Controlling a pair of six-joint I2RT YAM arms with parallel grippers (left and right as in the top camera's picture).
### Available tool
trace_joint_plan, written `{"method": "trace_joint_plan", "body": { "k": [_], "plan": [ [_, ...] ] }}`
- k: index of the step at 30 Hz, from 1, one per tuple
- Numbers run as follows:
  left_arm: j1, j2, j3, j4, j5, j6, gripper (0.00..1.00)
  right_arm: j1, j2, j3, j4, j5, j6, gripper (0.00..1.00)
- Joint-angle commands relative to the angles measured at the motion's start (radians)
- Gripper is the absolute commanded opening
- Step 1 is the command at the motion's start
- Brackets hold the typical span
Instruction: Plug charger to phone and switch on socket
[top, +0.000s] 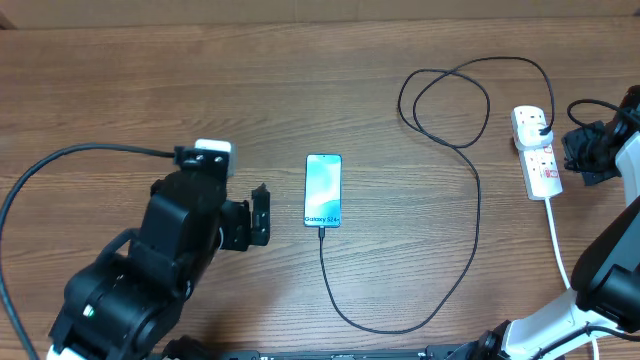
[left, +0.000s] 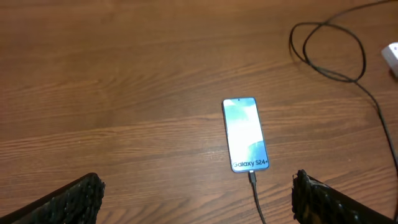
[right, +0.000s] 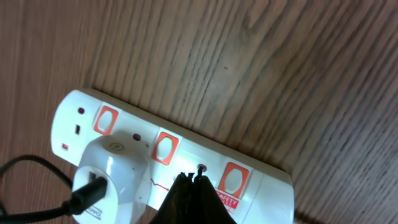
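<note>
The right claw, pressed together into one blunt point, hovers over the glossy white socket, just beside its middle red switch. It should probably shift onto that rocker and push squarely, since smooth plastic slips. The left claw is spread wide. Ahead of it the slim glassy phone lies on the grained desk, with the thin charger at its near end.

Layout: phone lies centred on surface; charger joins its near end, loops right and back to socket near right edge.
</note>
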Motion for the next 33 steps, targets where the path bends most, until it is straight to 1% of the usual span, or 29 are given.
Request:
{"method": "trace_joint_plan", "body": {
  "k": [1, 7, 10, 12, 16, 18, 19, 20, 28, 33],
  "plan": [
    [-0.006, -0.008, -0.002, 0.0, -0.024, 0.008, 1.0, 0.0, 0.0, 0.033, 0.014, -0.002, -0.011, 0.04],
    [-0.003, -0.008, -0.002, -0.008, -0.024, 0.008, 1.0, 0.0, 0.0, 0.033, 0.031, -0.002, -0.012, 0.04],
    [0.038, -0.011, -0.002, -0.011, -0.017, 0.008, 0.99, 0.0, -0.001, 0.033, 0.029, -0.002, -0.012, 0.04],
    [0.089, -0.022, -0.002, -0.011, -0.018, 0.008, 1.0, 0.0, -0.001, 0.033, 0.027, -0.004, -0.012, 0.04],
    [0.255, -0.072, -0.002, -0.012, -0.018, 0.008, 1.0, 0.0, 0.0, 0.033, 0.05, -0.002, -0.014, 0.04],
    [0.33, -0.102, -0.002, -0.012, -0.018, 0.008, 1.0, 0.0, -0.001, 0.034, 0.048, -0.013, -0.046, 0.04],
    [0.379, -0.129, -0.002, -0.012, -0.018, 0.008, 1.0, 0.0, 0.0, 0.042, 0.018, -0.018, -0.061, 0.04],
    [0.398, -0.146, -0.002, -0.012, -0.018, 0.008, 1.0, 0.0, 0.0, 0.045, 0.003, -0.02, -0.056, 0.04],
    [0.413, -0.267, -0.002, -0.016, -0.018, 0.008, 1.0, 0.0, 0.006, 0.115, -0.058, -0.039, -0.053, 0.04],
    [0.413, -0.346, -0.002, -0.016, -0.018, 0.008, 1.0, 0.009, 0.058, 0.168, -0.116, -0.065, -0.052, 0.04]
  ]
}}
